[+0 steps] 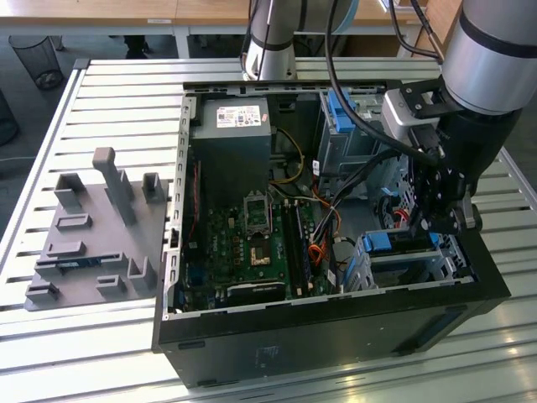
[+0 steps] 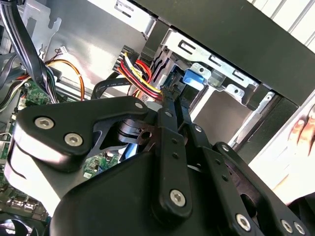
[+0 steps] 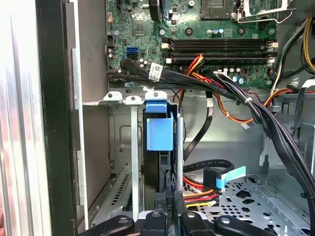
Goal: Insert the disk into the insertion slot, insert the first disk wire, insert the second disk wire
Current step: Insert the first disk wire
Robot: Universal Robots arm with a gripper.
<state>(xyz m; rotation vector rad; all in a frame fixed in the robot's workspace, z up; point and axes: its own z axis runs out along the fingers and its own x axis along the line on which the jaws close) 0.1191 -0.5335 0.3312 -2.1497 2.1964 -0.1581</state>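
The tool (image 3: 167,199) reaches down into the near corner of the black computer case (image 1: 336,336), at the exterior view's right. In both wrist views its fingers (image 2: 173,105) stand drawn close together with barely a gap. The coloured disk wire (image 3: 199,196), a bundle of red, orange, yellow and black strands, ends right at the fingertips, so the tool appears to pinch that wire by its dark plug; the plug itself is mostly hidden. Just beyond the fingertips sits the disk (image 3: 162,169), seen edge-on, with the blue tab of its caddy frame (image 3: 160,130) on the side away from the tool. It is seated in the insertion slot (image 3: 134,162), between the upright silver rails of the low perforated cage. In the exterior view the blue frame lies within that cage, just under the tool. Beside the slot, the black flat disk wire (image 3: 216,167) curls over the perforated sheet, its pale blue end apart from the fingertips. Farther out, a thick sheaf of black cables (image 3: 236,91) crosses above the slot, in front of the green motherboard (image 1: 252,243). A taller grey cage with a blue tab (image 1: 340,113) stands at the far side of the case, and a grey power supply box (image 1: 231,143) sits to its left. The case rests on a slatted metal bench (image 1: 109,101). Well to the exterior view's left, a grey fixture plate (image 1: 92,235) carries upright blocks.
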